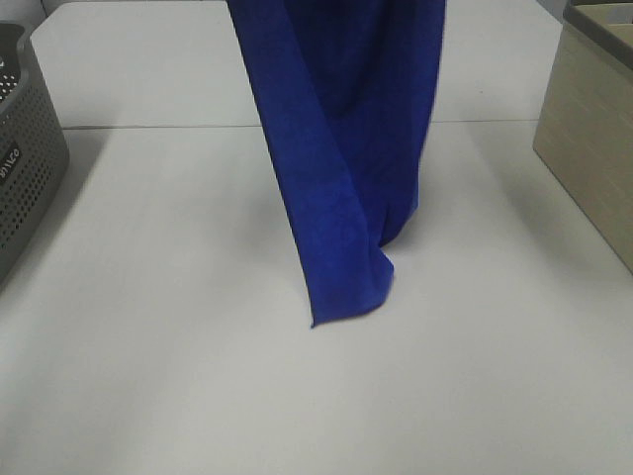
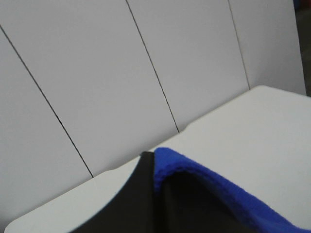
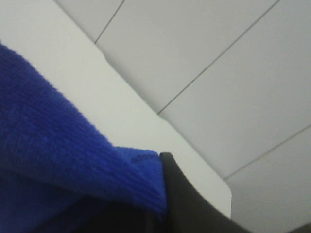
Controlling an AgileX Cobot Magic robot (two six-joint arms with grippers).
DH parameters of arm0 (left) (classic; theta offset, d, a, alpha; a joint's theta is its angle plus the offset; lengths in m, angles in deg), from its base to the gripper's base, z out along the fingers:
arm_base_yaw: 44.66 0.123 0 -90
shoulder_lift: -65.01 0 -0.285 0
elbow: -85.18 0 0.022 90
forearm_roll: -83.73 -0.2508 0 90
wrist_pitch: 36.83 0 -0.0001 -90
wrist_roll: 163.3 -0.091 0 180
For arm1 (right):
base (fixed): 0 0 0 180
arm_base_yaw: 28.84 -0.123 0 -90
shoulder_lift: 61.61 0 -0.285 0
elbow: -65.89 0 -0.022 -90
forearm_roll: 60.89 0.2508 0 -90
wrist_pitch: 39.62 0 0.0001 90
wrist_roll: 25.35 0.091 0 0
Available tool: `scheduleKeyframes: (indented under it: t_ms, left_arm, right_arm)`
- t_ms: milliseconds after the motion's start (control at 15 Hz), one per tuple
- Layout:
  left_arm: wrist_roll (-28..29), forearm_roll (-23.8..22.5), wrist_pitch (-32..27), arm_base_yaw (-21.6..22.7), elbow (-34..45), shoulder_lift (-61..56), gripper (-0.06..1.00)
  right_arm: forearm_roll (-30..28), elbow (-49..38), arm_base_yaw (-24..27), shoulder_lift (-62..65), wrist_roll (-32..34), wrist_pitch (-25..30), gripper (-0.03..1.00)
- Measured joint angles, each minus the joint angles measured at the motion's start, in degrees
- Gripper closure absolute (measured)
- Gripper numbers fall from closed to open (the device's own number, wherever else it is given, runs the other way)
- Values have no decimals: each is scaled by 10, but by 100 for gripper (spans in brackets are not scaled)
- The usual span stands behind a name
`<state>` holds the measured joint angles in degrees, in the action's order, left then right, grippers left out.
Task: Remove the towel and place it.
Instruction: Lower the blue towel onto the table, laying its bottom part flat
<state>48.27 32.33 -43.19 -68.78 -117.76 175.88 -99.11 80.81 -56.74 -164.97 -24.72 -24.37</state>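
Left fingers (image 2: 131, 204) pinched on towel (image 2: 218, 187), right fingers (image 3: 189, 204) pinched likewise, both high.

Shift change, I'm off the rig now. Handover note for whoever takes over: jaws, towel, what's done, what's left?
Left gripper: jaws shut on an upper edge of the towel.
Right gripper: jaws shut on the towel too.
Towel: hangs from above the exterior view's frame, over mid-table, between the grey basket on the left and the beige box on the right, touching neither. Its lowest corner is at or just above the table; contact unclear.
Done: towel lifted, out of the basket.
Left: probably lower it, lay it down, then open both jaws.
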Motion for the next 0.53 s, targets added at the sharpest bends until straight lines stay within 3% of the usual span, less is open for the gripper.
scheduleKeyframes:
  t_ms: [200,333,533]
  left_arm:
    - [51,-15,64,56,-129,88,94]
    - [48,-38,64,60,-201,121,94]
    - [33,-64,64,60,-244,125,94]
  right_arm:
    - [-70,123,8,-101,55,-38,97]
    - [-65,189,29,-131,62,-38,97]
    - [-26,226,40,-132,62,-43,97]
